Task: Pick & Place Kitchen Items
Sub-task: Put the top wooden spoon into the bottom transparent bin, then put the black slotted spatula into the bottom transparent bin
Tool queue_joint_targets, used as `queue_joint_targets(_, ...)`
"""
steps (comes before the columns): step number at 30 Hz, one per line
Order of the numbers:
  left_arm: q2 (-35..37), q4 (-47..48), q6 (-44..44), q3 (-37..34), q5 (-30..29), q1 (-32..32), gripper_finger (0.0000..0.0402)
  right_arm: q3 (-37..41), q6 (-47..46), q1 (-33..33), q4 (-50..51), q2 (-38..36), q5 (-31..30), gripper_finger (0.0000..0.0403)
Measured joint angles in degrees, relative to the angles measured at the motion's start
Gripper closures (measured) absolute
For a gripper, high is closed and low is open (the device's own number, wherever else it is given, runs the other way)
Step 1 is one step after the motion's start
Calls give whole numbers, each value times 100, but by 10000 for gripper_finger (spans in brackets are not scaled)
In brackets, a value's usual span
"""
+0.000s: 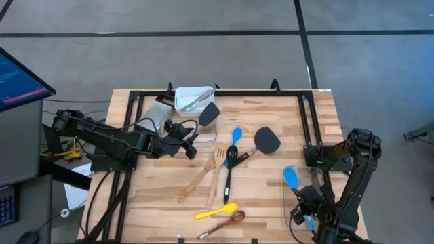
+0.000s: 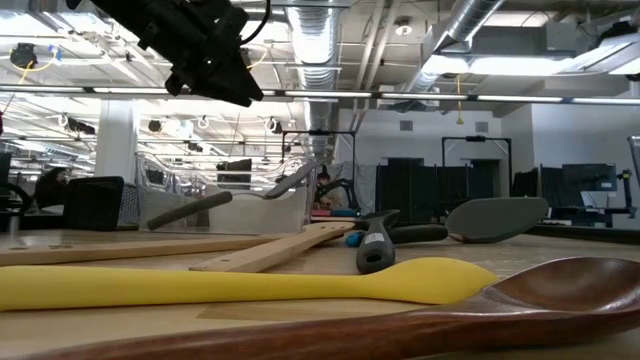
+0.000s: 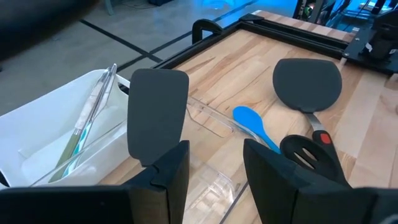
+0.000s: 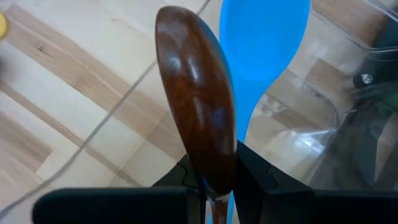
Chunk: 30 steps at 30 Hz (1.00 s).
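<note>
- Utensils are the job, and most of them lie loose on the desk, so I'd judge the sorting less than half done.
- Put away already, as far as I can see:
  - one blue spoon in the clear tub by the right arm
  - one black spatula leaning out of the other clear tub
  - one slim utensil, perhaps a knife, in the white tub
- Left loose mid-desk:
  - one more blue spoon
  - one more black spatula
  - one black slotted spoon
  - one wooden turner
  - one pale wooden spoon
  - one yellow spoon
  - one dark wooden spoon
- Counted over the whole desk, that makes two blue spoons, two black spatulas, two clear tubs and one white tub.
- Right tool sits over its clear tub at the desk's near right, fingers clamped on what looks like a second brown spoon, its bowl sticking up just beside the blue one.
- Left tool hovers over the far-left clear tub, fingers apart with nothing between them, and the spatula head is just beyond one finger.
</note>
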<state>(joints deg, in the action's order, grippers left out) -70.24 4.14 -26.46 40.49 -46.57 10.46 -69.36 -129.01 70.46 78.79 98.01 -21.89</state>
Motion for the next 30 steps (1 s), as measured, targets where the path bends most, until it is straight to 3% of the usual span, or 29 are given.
queue_joint_targets(8,0,-18,0,0,0,0,263,0,186,2,12,261,92,357)
queue_joint_targets(16,0,-41,0,0,0,0,263,0,257,-47,196,173,97,218)
queue_joint_targets(20,0,-39,0,0,0,0,263,0,587,-77,259,-12,94,171)
queue_joint_targets(24,0,-39,0,0,0,0,263,0,662,-188,476,-320,92,163)
queue_joint_targets(30,0,-33,0,0,1,13,263,0,1342,-465,629,-928,86,191)
